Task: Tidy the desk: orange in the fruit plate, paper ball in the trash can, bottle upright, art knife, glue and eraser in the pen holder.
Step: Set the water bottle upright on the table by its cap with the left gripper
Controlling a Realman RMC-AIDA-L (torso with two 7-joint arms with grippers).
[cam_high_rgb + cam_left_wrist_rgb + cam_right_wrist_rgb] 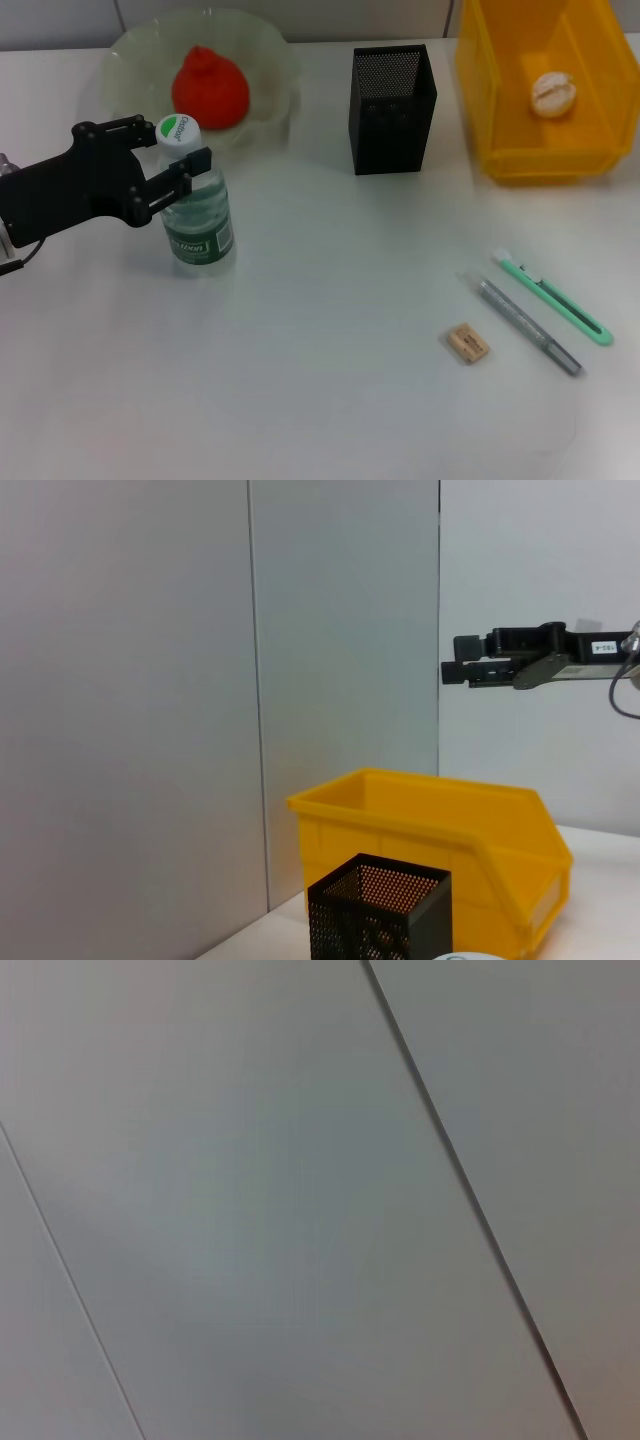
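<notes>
The orange (210, 87) sits in the pale plate (130, 50), the paper ball (555, 94) in the yellow bin (490, 90). The capped bottle (196, 205) stands upright. Knife (556, 298), glue (527, 326) and eraser (467, 343) lie beside one another on the counter (330, 330).

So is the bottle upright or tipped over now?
Upright. In the head view the bottle stands on its base on the table, cap on top, with the left gripper around its neck.

The left gripper (170, 160) has its fingers (185, 172) around the upright bottle's (198, 222) neck.
</notes>
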